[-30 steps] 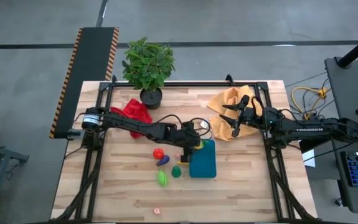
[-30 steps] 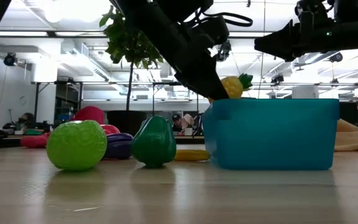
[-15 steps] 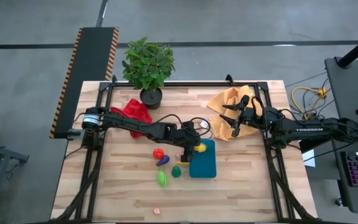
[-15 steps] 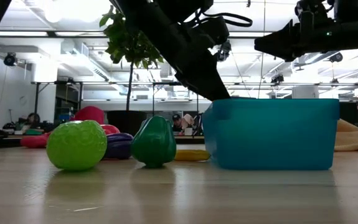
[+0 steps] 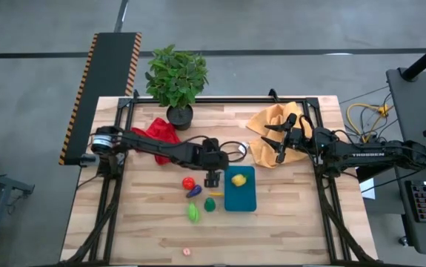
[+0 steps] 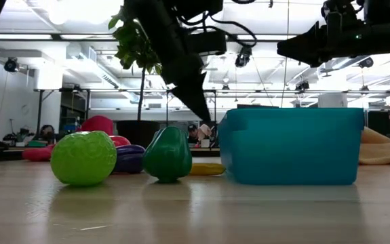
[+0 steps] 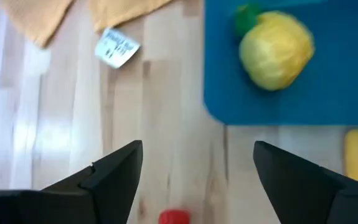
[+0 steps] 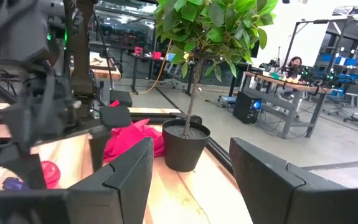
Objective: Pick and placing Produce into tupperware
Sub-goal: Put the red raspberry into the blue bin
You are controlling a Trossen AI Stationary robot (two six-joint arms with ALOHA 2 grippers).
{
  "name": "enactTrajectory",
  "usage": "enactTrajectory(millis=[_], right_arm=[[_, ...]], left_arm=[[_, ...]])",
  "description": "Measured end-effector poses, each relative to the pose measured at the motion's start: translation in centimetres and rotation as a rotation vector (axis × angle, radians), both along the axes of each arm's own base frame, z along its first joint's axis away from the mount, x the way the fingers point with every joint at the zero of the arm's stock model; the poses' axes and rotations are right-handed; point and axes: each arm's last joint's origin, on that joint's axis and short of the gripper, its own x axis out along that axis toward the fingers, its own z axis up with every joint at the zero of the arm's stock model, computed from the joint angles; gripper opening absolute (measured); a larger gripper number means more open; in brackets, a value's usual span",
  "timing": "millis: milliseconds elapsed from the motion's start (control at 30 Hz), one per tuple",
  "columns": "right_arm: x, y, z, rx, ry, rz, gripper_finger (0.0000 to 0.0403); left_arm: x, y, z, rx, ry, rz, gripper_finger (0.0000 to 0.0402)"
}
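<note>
**Lemon-yellow fruit in the tupperware, left gripper empty beside it**

Cloth first: a red cloth (image 5: pixel 161 133) lies well left of the tupperware (image 5: pixel 241 195), toward the far side of the table, next to a potted plant (image 5: pixel 176 80). Nearer the container, still on its left, sits the loose produce: a red piece (image 5: pixel 188 182), a purple piece (image 5: pixel 194 192) just beside it, a light green piece (image 5: pixel 193 213) nearest the table's front edge, and a dark green piece (image 5: pixel 210 205) close to the container's left wall. A small yellow piece (image 5: pixel 216 194) lies against that same wall; in the low view it shows as a flat yellow shape (image 6: pixel 208 169) between the dark green piece (image 6: pixel 168 154) and the teal wall (image 6: pixel 289 146).

The left gripper (image 5: pixel 212 178) hangs just left of the tupperware's far-left corner, above bare wood. Its wrist view shows the two fingers (image 7: pixel 113 174) spread wide with nothing between them.

Inside the tupperware, at its far end, rests a round yellow fruit (image 5: pixel 238 179) with a green tip, seen large in the left wrist view (image 7: pixel 275 50) on the blue floor (image 7: pixel 340 87).

Right of the container, toward the far side, the right gripper (image 5: pixel 279 141) waits over a mustard-yellow cloth (image 5: pixel 266 121), fingers (image 8: pixel 126 174) apart and empty.
</note>
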Motion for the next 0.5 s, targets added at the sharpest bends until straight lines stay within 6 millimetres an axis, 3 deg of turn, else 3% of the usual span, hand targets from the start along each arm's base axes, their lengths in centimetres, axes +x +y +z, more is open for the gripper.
enactTrajectory(millis=[500], right_arm=[[0.0, 0.0, -0.1, -0.010, 0.013, -0.001, 0.0206]], left_arm=[[-1.6, 2.6, -2.3, -0.040, 0.188, 0.041, 0.0290]])
